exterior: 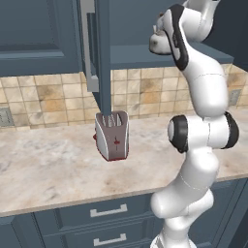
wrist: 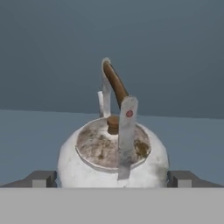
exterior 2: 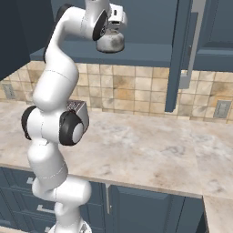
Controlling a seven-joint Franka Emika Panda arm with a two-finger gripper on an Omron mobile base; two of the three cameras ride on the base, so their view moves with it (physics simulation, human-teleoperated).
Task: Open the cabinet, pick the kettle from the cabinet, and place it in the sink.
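The dark blue-grey panelled cabinet (exterior: 102, 53) is standing with its door swung out edge-on, so opening looks done and the pick is in hand. Below, a silver slotted toaster (exterior: 112, 135) is sitting on the beige marble counter (exterior: 43, 169). Inside, the squat white kettle (wrist: 113, 155) with its brown-topped arched handle is resting on the cabinet floor, flanked by the spread two-finger gripper (wrist: 113, 178). Next, I judge, the fingers should be closing squarely on the body before lifting.
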